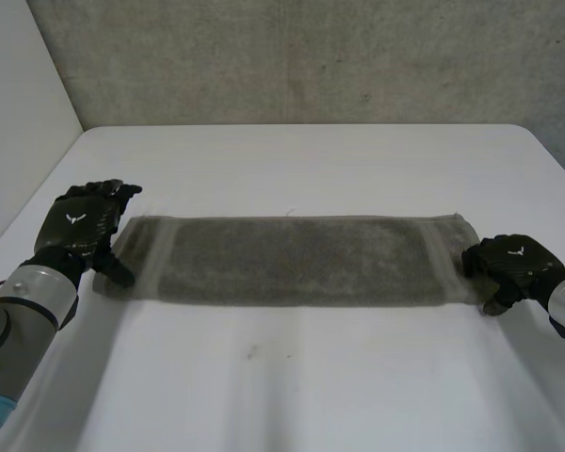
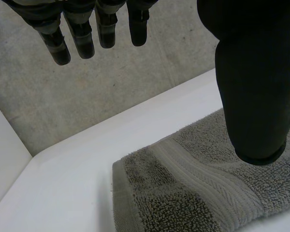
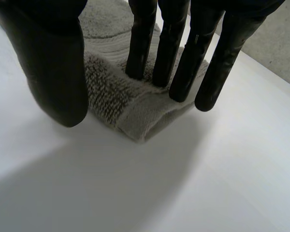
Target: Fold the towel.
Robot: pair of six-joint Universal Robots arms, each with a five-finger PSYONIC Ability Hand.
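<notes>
A grey towel point(image 1: 292, 259) lies flat as a long narrow strip across the white table. My left hand point(image 1: 80, 226) is at the strip's left end, open. Its straight fingers point(image 2: 82, 34) are held off the table and its thumb point(image 2: 253, 87) hangs just above the towel's point(image 2: 198, 193) end band. My right hand point(image 1: 513, 266) is at the right end. There its straight fingers point(image 3: 171, 53) rest on top of the towel's point(image 3: 130, 106) near corner, which is doubled over. The thumb point(image 3: 58, 72) stands apart beside the cloth without pinching it.
The white table point(image 1: 292, 377) has bare room in front of and behind the towel. A grey concrete wall point(image 1: 311, 56) runs along the table's far edge. A white wall point(image 1: 19, 113) stands at the left.
</notes>
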